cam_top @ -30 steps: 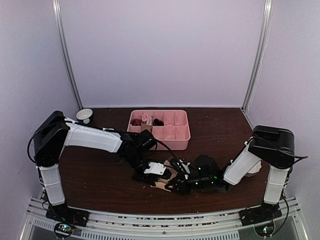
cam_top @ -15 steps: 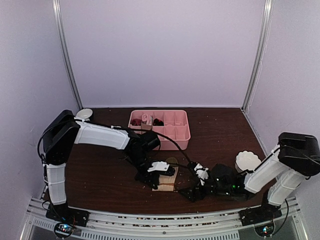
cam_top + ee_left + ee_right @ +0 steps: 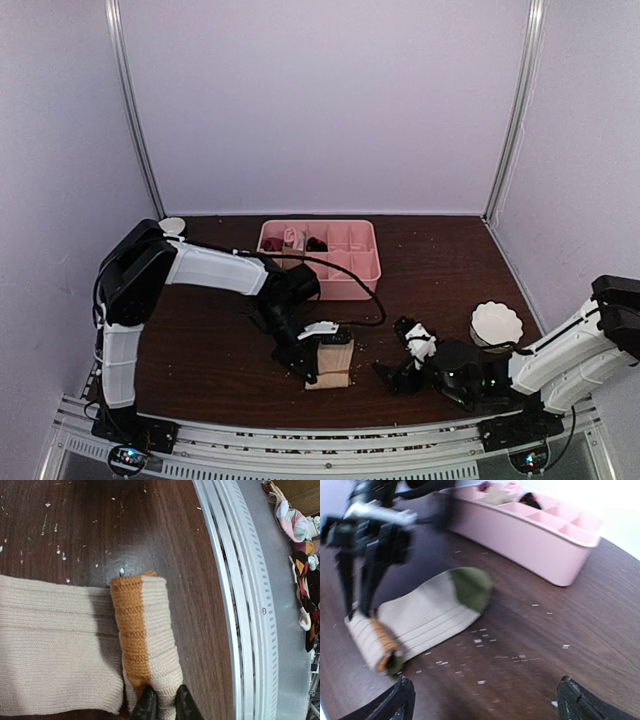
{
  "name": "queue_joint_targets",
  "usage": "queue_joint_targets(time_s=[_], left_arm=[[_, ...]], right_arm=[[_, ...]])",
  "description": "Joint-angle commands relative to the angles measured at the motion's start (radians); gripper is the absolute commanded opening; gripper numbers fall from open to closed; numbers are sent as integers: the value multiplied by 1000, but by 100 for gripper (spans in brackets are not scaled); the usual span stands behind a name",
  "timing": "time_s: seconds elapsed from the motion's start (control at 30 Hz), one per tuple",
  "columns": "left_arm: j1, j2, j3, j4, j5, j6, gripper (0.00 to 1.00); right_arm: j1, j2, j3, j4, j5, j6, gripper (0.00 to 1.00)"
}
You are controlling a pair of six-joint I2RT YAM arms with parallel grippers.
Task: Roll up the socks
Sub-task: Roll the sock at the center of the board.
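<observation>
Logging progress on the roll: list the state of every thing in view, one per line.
beige sock: orange-banded end rolled up, rest lying flat.
left claw: shut on the sock's rolled end.
right claw: open, empty, apart from the sock.
pink divided tray: upright, a few compartments filled.
white bowl: upright.

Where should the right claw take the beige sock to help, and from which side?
On the beige sock, the orange-banded roll: its free right end, nearest the right claw. Come from above on the right, since the left claw pinches the rolled cuff.
</observation>
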Motion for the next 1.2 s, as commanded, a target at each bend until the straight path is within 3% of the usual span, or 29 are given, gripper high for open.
queue_joint_targets(time_s=[0.0,0.13,0.33,0.93,1.0,1.17], left_arm=[[3,60,61,-34,41,-79,12],[3,96,89,-38,20,-124,12],[4,152,135,-92,-24,-103,10],[23,243,240,-230,8,-12,10],[30,243,248,-234,10,-7,17],[84,150,214,-198,87,45,57]], right_arm=[[136,108,30,-12,14,-179,100],[208,160,32,95,-41,-284,93],[224,245,178,-6,-113,-468,80],[43,424,352,-168,-374,-607,46],[31,437,367,-203,-403,-595,40],[-24,476,386,-270,-496,-497,22]])
